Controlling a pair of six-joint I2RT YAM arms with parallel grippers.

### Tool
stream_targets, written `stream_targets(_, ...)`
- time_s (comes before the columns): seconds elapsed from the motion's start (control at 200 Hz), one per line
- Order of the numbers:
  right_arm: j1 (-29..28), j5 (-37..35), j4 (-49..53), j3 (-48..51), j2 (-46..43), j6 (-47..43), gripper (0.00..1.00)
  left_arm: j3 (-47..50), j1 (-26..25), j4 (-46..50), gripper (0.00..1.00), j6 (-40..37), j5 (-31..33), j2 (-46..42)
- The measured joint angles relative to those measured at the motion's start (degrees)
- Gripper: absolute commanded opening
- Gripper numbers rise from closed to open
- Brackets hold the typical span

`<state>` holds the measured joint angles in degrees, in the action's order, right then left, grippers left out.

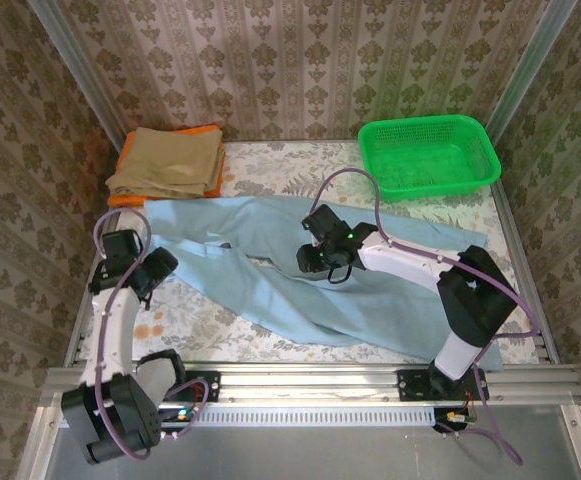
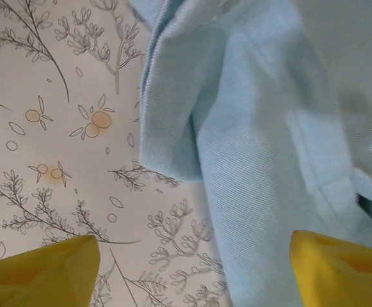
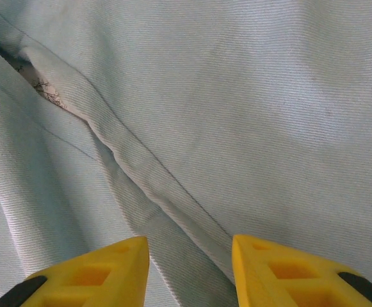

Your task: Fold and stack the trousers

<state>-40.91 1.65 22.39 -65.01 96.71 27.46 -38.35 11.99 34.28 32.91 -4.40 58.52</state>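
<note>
The step in hand is judged to be the first fold of the trousers (image 1: 210, 240), which are spread open across the middle of the table (image 1: 220, 325), from the far left corner down to the near right edge.

On the left, the left gripper (image 2: 195, 256) is held low over the left end of the garment. Its jaws are wide apart and nothing is held in them. In the left wrist view, one finger is over the bare table and the other over the blue cloth. For a good grasp, the hem edge should be brought fully between the fingers, so that both layers are taken and not only the top one.

In the middle, the right gripper (image 3: 189, 246) is hovering above a seam of the trousers. Its jaws are moderately apart, and no cloth is seen pinched. The seam can be used as a fold line, and wrinkles near it should be smoothed first.

At the far left, khaki trousers (image 1: 165, 160) are lying folded on an orange cloth (image 1: 195, 130), touching the blue fabric's end. At the far right, a green basket (image 1: 430, 185) is standing close to the trousers and could be pushed by a wide swing.
</note>
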Motion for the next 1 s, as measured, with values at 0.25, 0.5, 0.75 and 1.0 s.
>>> stream_targets(0.25, 0.0, 0.2, 0.0, 0.0, 0.0, 0.2, 0.41, 1.2, -0.7, -10.4, 0.53, -0.1, 0.5, 17.0)
stream_targets(0.5, 0.0, 0.1, 0.0, 0.0, 0.0, 0.2, 0.41, 0.6, -1.6, -15.2, 0.00, -0.8, 1.8, 22.0)
stream_targets(0.75, 0.0, 0.1, 0.0, 0.0, -1.0, 0.2, 0.41, -5.7, -6.3, -1.1, 0.00, -2.3, 5.9, 8.0)
stream_targets(1.0, 0.0, 0.2, 0.0, 0.0, -2.5, 0.2, 0.40, -20.5, -6.2, 17.2, 0.00, -4.3, 4.2, -1.2)
